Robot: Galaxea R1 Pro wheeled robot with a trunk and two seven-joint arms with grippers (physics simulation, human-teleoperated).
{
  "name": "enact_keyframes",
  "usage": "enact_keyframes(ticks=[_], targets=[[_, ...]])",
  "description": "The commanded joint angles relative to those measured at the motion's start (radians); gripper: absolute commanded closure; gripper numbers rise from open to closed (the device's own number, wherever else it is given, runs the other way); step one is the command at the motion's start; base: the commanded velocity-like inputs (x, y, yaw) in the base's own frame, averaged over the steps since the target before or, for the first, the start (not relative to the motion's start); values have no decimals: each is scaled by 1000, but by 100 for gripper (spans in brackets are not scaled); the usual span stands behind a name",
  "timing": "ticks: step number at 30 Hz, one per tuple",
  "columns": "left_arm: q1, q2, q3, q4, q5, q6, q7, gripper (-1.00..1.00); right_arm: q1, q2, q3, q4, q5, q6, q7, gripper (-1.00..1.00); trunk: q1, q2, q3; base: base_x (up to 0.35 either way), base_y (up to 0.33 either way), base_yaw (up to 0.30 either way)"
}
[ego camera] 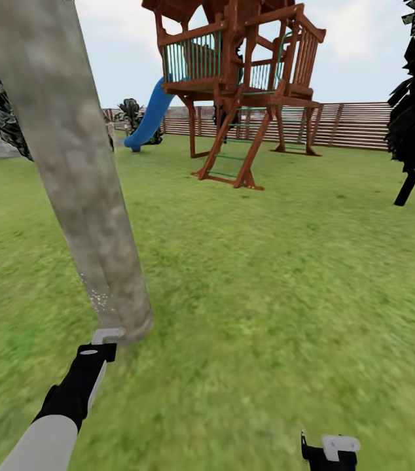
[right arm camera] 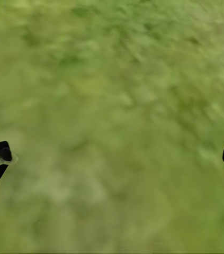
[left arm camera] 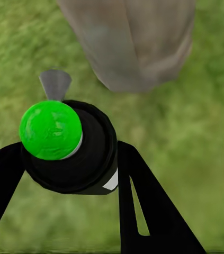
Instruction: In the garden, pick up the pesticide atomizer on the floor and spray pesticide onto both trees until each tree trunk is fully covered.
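I'm at the foot of the thick mottled grey-tan tree trunk (ego camera: 70, 170), which leans up on the near left of the wide green lawn (ego camera: 286, 281), and my left gripper (left arm camera: 72, 159) has the black pesticide atomizer with the round bright-green cap (left arm camera: 51, 129) pointed at it. A light speckle of white droplets (ego camera: 97, 299) sits low on the bark, just above the pale nozzle end of my left arm (ego camera: 106, 336).

Here's my worry: the spray looks to be landing on a small patch near the base, and this trunk climbs right out of the top of my head view. If I hold this angle, I judge the upper bark and the far side stay dry and the trunk never counts as covered. I'm also very close; swinging the arm up could knock the nozzle (left arm camera: 55, 83) against the bark and twist the bottle in my grip.

My left fingers (left arm camera: 143, 201) are spread only as wide as the bottle's body, one black finger pressing each side, so I'm pinching it firmly. My right gripper (right arm camera: 112, 153) hangs over bare grass at the near right, fingers wide apart, holding nothing.

Far behind stand a red-brown wooden playset with a blue slide (ego camera: 247, 85) and a brown slatted fence (ego camera: 358, 124).
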Motion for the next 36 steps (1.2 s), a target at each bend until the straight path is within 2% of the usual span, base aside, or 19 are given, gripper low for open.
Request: enact_keyframes(ticks=[1,14,18,19,21,23,24,25,26,27,28,29,31,33,34,36], targets=[[0,0,0,0,-1,0,0,100,0,0,0,0,0,0,0,-100,0,0,0,1,-271,276],[0,-2,-3,2,1,0,0,100,0,0,0,0,0,0,0,-100,0,0,0,116,-245,276],[-2,-13,-8,-11,24,-1,-9,100,0,0,0,0,0,-1,0,-100,0,0,0,39,-33,276],[-9,-31,-12,-66,31,7,-15,100,0,0,0,0,-1,-1,0,-100,0,0,0,2,-2,106],[-15,-44,-15,-86,33,26,-21,100,0,-1,0,0,0,-1,0,-100,0,0,0,0,0,25],[-51,-24,-30,-89,28,107,-93,100,0,-1,0,0,0,-2,0,-100,0,0,0,0,0,3],[-74,31,-32,-88,25,135,-153,100,0,-1,-1,0,0,-2,0,-100,0,0,0,0,0,0],[-80,73,-32,-88,27,142,-185,100,0,-2,-1,0,0,-2,1,-100,0,0,0,0,0,0],[-84,108,-33,-87,29,146,-222,100,0,-2,-1,0,0,-2,1,-100,0,0,0,0,0,0],[-86,125,-33,-86,28,148,-261,100,0,-2,-1,-1,0,-2,1,-100,0,0,0,0,0,0],[-87,129,-35,-87,27,153,-290,100,0,-2,-1,-1,0,-2,1,-100,0,0,0,0,0,0],[-91,120,-40,-88,28,190,-314,100,0,-2,-2,-1,0,-2,0,-100,0,0,0,0,0,0],[-112,95,-92,-89,26,238,-324,100,0,-2,-2,-1,0,-2,0,-100,0,0,0,0,0,0],[-133,99,-108,-88,26,247,-325,100,0,-2,-2,-1,0,-2,0,-100,0,0,0,0,0,0],[-176,112,-109,-80,25,263,-327,100,0,-2,-2,-1,0,-2,0,-100,0,0,0,0,0,0],[-205,182,-110,-76,28,294,-332,100,0,-2,-2,-1,0,-2,0,-100,0,0,0,0,0,0]])
